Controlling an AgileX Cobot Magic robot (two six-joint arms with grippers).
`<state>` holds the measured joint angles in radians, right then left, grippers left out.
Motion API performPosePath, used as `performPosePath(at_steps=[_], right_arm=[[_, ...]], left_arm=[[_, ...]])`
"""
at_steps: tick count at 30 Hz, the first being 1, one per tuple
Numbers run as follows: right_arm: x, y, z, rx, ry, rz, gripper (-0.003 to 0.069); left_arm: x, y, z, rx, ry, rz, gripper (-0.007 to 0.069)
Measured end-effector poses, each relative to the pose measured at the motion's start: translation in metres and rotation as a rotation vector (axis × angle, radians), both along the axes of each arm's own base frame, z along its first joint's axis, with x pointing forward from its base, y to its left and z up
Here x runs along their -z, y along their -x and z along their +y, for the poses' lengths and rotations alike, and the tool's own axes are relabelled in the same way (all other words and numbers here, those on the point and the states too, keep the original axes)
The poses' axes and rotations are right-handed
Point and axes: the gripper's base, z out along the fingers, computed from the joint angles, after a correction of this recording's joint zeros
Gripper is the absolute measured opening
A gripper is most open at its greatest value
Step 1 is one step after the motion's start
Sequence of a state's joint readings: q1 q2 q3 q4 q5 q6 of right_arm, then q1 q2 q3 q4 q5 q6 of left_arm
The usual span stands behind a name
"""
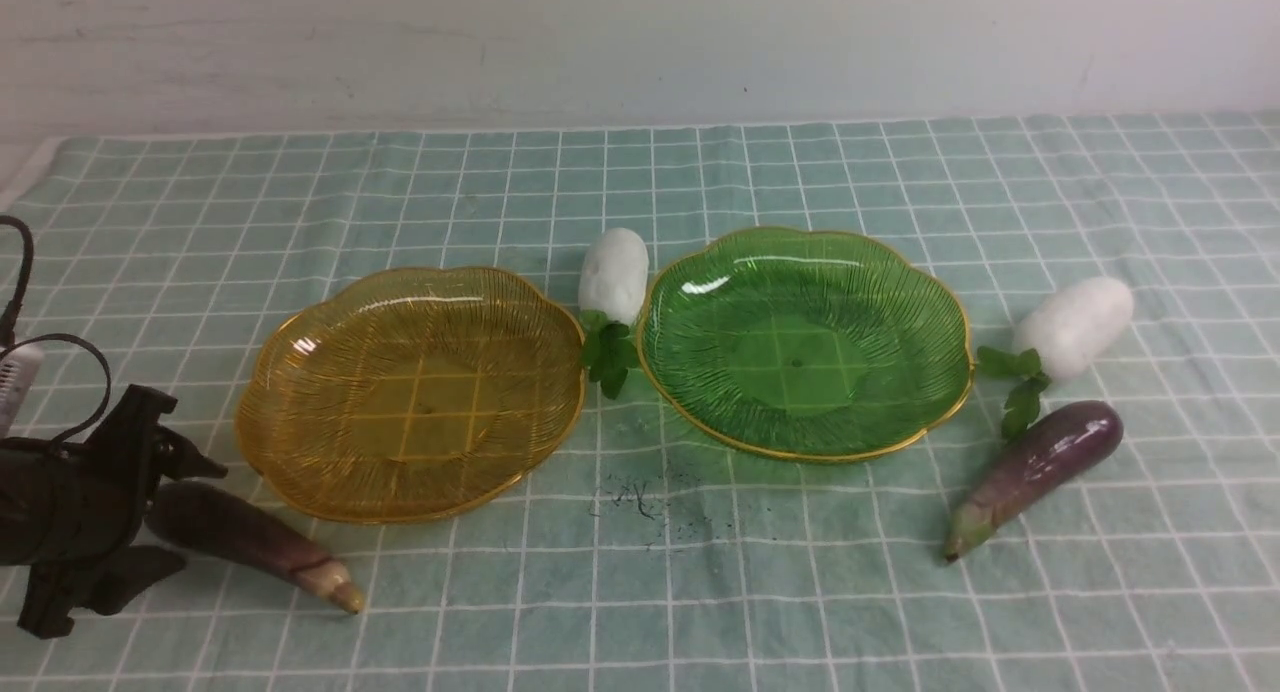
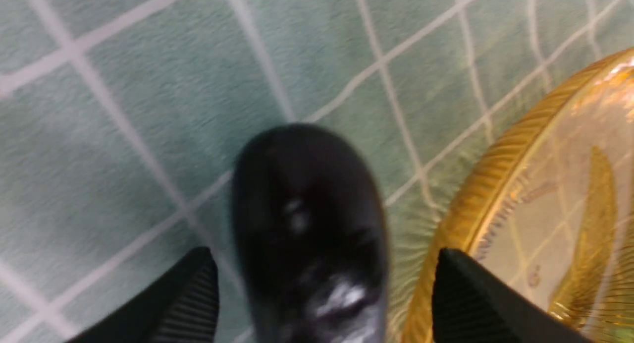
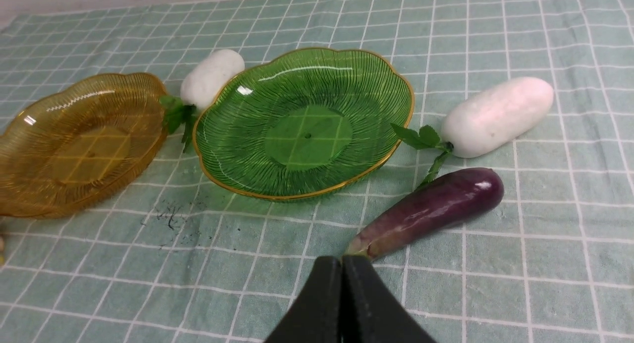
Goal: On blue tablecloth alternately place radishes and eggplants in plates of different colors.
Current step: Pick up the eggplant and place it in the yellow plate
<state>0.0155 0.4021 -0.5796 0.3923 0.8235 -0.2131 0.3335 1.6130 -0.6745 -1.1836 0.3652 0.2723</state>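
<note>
Since the left gripper (image 2: 324, 256) sits spread wide either side of the eggplant (image 2: 307, 209) lying on the tablecloth (image 2: 124, 110) at 7 o'clock of the amber plate (image 2: 475, 204), I'd centre the fingers (image 2: 188, 293) mid-body and squeeze gently before lifting.

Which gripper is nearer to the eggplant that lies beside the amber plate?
Left. The left gripper is open, with its jaws on both sides of that eggplant. The right gripper, shut, is far off, high above the table.
</note>
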Motion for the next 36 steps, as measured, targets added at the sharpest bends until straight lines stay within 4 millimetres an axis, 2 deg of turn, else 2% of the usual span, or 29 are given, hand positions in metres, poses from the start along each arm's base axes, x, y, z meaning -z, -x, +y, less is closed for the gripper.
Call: performPosePath(at_steps=[7,13,15,18,24,27,30,33,36], right_arm=[[0.000,0.000,0.000,-0.001,-0.003,0.000,-0.0014],[0.000,0.000,0.001,-0.005,-0.018,0.000,-0.0014],[0.000,0.000,0.001,-0.005,-0.020,0.000,-0.0014],[0.000,0.000,0.001,-0.006,-0.021,0.000,-0.0014],[0.000,0.000,0.001,-0.006,-0.022,0.000,-0.0014],[0.000,0.000,0.001,0.000,-0.033,0.004,-0.0014],[-0.002,-0.004,0.001,0.007,-0.045,0.047,-0.0014],[-0.007,-0.010,0.001,0.009,-0.033,0.119,-0.0014],[-0.016,-0.024,-0.001,0.021,0.008,0.215,-0.0014]], left_arm=[[-0.001,-0.005,0.001,0.035,-0.030,-0.044,0.0521],[0.014,-0.007,-0.001,0.048,0.016,0.004,0.0519],[0.015,-0.008,-0.001,0.051,0.020,0.007,0.0491],[0.017,-0.008,-0.001,0.058,0.016,0.013,0.0370],[0.015,-0.005,-0.001,0.153,-0.028,0.026,0.0371],[0.003,0.006,0.006,0.247,-0.089,0.022,0.0371],[-0.018,0.016,0.016,0.263,-0.160,-0.024,0.0371],[-0.048,0.024,0.018,0.321,-0.262,-0.111,0.0371],[-0.077,0.023,0.011,0.424,-0.340,-0.203,0.0371]])
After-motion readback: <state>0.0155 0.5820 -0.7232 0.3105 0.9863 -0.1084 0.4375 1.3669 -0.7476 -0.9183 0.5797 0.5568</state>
